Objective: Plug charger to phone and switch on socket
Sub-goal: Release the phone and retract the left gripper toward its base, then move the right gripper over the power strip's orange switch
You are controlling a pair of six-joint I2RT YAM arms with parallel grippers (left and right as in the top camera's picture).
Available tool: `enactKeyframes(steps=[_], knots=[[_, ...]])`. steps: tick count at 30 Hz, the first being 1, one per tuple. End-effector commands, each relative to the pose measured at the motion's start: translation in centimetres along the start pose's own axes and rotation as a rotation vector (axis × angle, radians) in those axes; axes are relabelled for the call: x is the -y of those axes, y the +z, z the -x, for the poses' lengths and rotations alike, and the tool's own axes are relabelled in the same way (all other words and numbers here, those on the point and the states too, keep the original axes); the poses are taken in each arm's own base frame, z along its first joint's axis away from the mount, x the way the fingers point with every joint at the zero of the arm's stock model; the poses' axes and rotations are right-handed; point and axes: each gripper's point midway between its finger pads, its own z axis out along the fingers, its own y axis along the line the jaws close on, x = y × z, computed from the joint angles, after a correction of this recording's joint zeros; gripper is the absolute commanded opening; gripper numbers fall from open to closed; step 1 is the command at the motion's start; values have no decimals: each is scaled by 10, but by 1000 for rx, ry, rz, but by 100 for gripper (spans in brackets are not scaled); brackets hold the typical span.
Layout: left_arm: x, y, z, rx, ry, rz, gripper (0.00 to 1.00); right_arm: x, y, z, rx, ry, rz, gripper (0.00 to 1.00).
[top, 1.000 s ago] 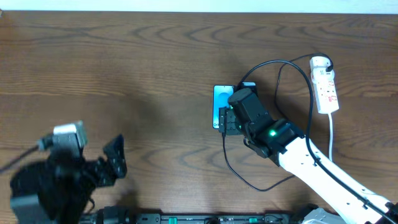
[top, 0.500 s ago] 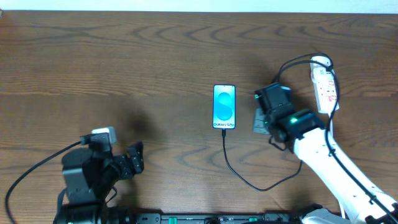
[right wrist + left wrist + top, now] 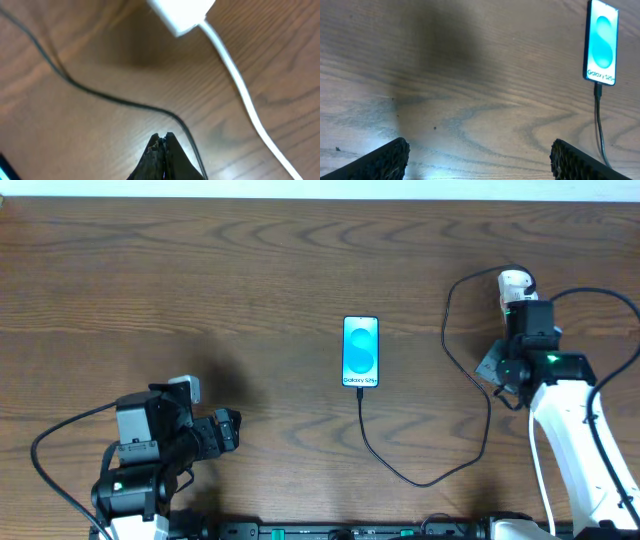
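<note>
The phone (image 3: 361,351) lies flat mid-table, its cyan screen lit, and shows again at the top right of the left wrist view (image 3: 601,42). The charger's black cable (image 3: 420,478) runs from the phone's lower end in a loop toward the socket (image 3: 515,280); its plug tip (image 3: 598,91) sits at the phone's bottom edge. Only the socket's rounded end shows; my right arm covers the rest. My right gripper (image 3: 522,310) hangs over the socket, shut on nothing (image 3: 161,136). My left gripper (image 3: 228,430) is open and empty near the front left (image 3: 482,161).
The socket's white cord (image 3: 240,85) crosses the right wrist view from a white block (image 3: 182,12) at the top; the black cable (image 3: 115,100) passes close beside the shut fingertips. Bare wood lies left of the phone. The table's far edge runs along the top.
My right gripper left the phone, travelled right to the socket and went from open to shut. The phone now lies uncovered. My left arm shifted a little right.
</note>
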Motion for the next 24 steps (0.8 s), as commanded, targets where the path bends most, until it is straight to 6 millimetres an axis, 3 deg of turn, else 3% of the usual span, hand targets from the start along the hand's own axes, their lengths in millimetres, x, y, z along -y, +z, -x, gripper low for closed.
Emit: enactKeyframes(steps=[1, 10, 13, 21, 24], knots=[[3, -2, 3, 8, 16, -16, 90, 3, -4, 13, 22, 109, 43, 1], [14, -26, 15, 162, 72, -41, 90, 3, -3, 22, 32, 148, 82, 3], [21, -42, 20, 253, 106, -56, 90, 2, -3, 20, 19, 147, 90, 17], [44, -82, 21, 472, 221, -126, 90, -6, -5, 35, 77, 157, 127, 7], [51, -88, 18, 496, 256, -157, 91, -7, -5, 35, 76, 156, 130, 7]])
